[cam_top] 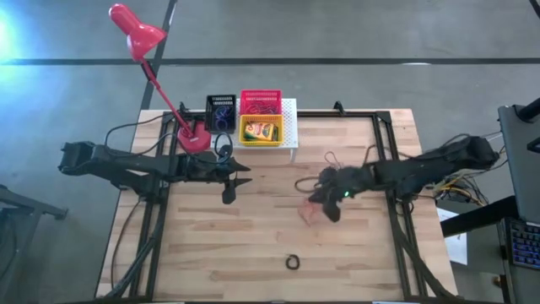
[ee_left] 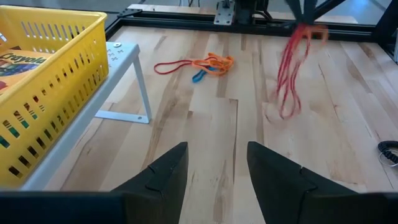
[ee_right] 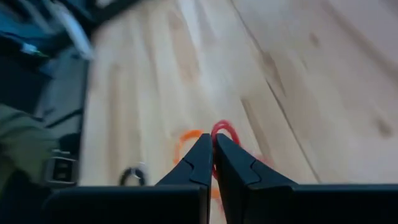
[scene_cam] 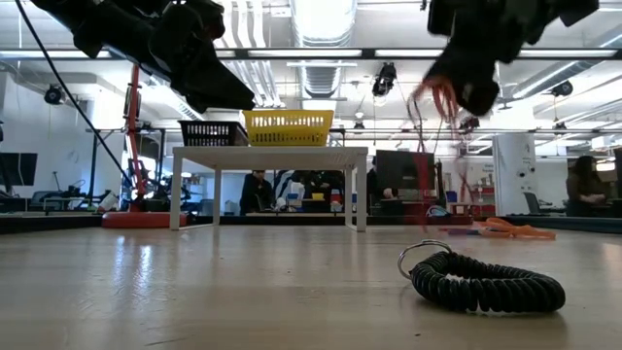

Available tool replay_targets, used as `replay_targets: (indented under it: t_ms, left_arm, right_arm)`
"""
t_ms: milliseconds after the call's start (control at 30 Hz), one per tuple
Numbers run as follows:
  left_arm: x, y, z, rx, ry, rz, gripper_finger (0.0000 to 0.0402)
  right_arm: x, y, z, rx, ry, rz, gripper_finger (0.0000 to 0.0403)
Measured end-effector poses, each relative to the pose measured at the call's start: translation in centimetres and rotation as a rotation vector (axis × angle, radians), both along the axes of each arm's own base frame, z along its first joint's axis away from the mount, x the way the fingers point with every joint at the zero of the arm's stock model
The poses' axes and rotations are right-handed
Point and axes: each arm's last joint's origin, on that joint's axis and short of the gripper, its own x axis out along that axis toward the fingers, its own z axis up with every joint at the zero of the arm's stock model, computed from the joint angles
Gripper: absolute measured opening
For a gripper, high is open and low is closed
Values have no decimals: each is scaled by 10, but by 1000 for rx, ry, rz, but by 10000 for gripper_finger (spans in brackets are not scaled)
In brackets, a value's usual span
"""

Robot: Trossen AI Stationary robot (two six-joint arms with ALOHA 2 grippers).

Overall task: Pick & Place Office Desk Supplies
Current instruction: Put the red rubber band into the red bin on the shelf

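From above, the right gripper (cam_top: 325, 205) sits mid-bench, pinching red bands (cam_top: 309, 211); the left gripper (cam_top: 236, 175), spread and empty, waits near the yellow basket (cam_top: 261, 131). At bench level, the bands (scene_cam: 435, 107) dangle clear of the bench (scene_cam: 194, 292). The left wrist view shows more bands (ee_left: 196, 64) lying loose. The right wrist view shows fingers (ee_right: 200, 163) pressed together on a band (ee_right: 225, 132).

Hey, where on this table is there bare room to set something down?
Free: the near wood on either side of the black coiled ring. Crowded: the back, with lamp base and baskets on the white stand, and mid-table under the right claw holding red rubber bands.
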Motion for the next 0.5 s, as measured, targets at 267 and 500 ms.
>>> replay_targets:
  t_ms: [267, 500]
  left_arm:
    - [0, 0, 0, 0, 0, 0, 171]
    - [0, 0, 0, 0, 0, 0, 171]
  right_arm:
    - [19, 5, -51, 47, 270, -120, 54]
    - [13, -22, -73, 49, 485, -284, 138]
